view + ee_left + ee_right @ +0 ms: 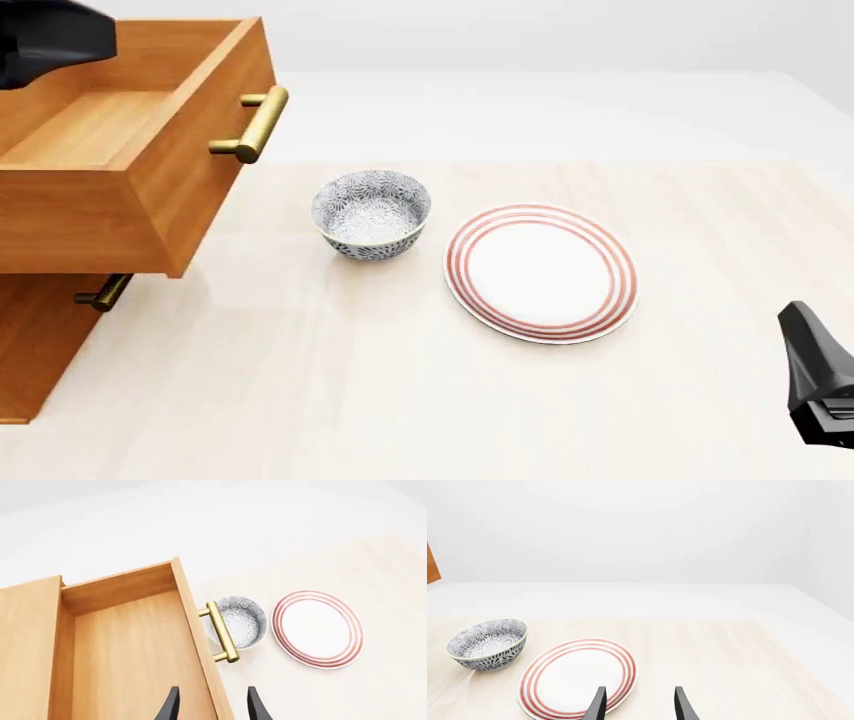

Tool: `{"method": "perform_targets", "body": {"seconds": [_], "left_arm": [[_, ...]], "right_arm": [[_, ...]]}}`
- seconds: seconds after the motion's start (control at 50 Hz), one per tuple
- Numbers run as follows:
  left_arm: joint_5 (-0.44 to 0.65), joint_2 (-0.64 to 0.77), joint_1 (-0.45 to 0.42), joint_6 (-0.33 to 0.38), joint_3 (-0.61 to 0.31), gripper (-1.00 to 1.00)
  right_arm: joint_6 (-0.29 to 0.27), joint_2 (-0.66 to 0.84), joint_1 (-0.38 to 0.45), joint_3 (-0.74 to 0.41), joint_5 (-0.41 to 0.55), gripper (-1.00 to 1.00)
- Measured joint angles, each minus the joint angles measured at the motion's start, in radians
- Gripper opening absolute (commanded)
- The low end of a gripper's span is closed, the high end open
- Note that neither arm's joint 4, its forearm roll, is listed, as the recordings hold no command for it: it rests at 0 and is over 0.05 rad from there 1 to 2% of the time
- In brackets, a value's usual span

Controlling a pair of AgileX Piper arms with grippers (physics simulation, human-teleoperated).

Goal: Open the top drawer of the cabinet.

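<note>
Left gripper (212,705) released, fingers apart, nothing between them, poised above drawer front edge; right gripper (639,705) likewise apart and empty, right of plate (577,677); top drawer (94,130) at table's left, pulled well out of cabinet (34,340), interior bare; task judged essentially complete. Handling: rigid wooden box, likely sliding straight on runners; handle (260,122), smooth brass bar, possibly slippery, is proper hold, taken across its middle. Bowl (372,213) near, apart from drawer.
</note>
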Motion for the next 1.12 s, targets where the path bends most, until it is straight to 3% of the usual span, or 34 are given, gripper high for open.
{"method": "perform_targets", "body": {"seconds": [0.62, 1.12], "left_arm": [[-0.012, -0.086, 0.016, 0.04, -0.027, 1.0], [-0.068, -0.226, 0.049, 0.065, 0.025, 1.0]], "right_arm": [[0.0, 0.0, 0.0, 0.0, 0.0, 1.0], [0.0, 0.0, 0.0, 0.0, 0.0, 1.0]]}}
